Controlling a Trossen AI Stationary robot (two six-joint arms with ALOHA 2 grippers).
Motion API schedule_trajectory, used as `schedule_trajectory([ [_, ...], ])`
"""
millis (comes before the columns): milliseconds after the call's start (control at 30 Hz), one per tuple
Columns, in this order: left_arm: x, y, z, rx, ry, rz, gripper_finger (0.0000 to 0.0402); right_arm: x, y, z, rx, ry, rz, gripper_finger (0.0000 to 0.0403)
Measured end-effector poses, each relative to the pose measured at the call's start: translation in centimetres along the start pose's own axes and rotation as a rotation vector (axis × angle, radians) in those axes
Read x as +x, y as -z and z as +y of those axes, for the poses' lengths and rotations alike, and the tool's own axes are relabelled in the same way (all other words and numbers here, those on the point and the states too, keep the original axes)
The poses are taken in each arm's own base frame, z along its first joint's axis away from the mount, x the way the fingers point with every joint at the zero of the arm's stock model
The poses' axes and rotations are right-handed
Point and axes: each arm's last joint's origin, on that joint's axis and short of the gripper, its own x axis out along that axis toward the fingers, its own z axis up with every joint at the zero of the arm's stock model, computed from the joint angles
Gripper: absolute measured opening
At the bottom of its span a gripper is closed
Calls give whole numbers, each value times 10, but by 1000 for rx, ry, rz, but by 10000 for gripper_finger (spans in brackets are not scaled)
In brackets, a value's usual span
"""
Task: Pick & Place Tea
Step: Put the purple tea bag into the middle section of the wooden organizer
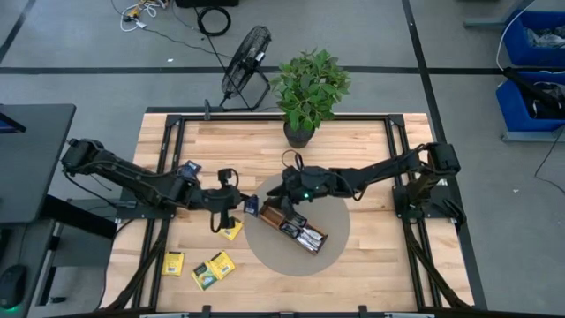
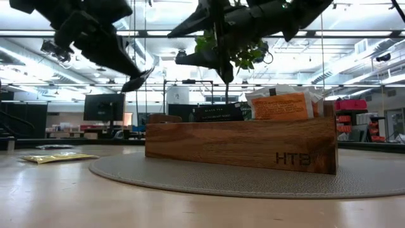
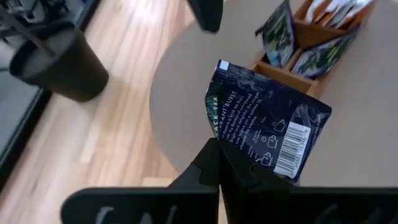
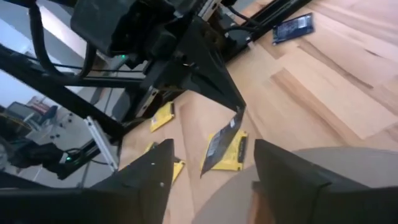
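Note:
My left gripper (image 1: 244,206) is shut on a dark navy tea sachet (image 3: 267,121), which is in the air at the left rim of the round grey mat (image 1: 340,221). The same sachet (image 4: 219,147) shows edge-on in the right wrist view. The long wooden tray (image 1: 300,231) lies on the mat with sachets standing in its compartments, an orange-and-white one (image 2: 280,105) among them. My right gripper (image 4: 214,180) is open and holds nothing. It hovers over the tray's far end (image 1: 287,190). Four yellow sachets (image 1: 231,230) (image 1: 174,263) (image 1: 214,269) and another navy sachet (image 1: 188,168) lie flat on the table. My left gripper pinches the navy sachet between its two fingers (image 3: 211,165) at one edge, beside the barcode (image 3: 249,155). The fingers slant down from the table's left. The sachet is lifted clear and sticks out past the fingertips, above a yellow sachet (image 4: 235,154) on the table.
A potted plant (image 1: 309,88) stands at the table's far edge, with a black fan (image 1: 247,57) on the floor behind it. Black frame rails (image 1: 172,159) run along the left and right sides. Bare wood lies right of the mat (image 1: 380,256).

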Motion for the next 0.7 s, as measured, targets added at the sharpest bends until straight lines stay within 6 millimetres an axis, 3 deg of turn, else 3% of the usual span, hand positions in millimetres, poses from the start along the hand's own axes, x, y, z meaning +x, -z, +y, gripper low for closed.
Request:
schedule_trajectory([
  [133,2,-5,4,19,-16,-3,1,1,-10,2,5,22,5,248],
  [467,1,-10,7,52,-55,-16,1,1,-31,9,-33,126,44,230],
  [700,1,-12,8,74,-88,-28,1,1,-35,3,-4,141,49,230],
])
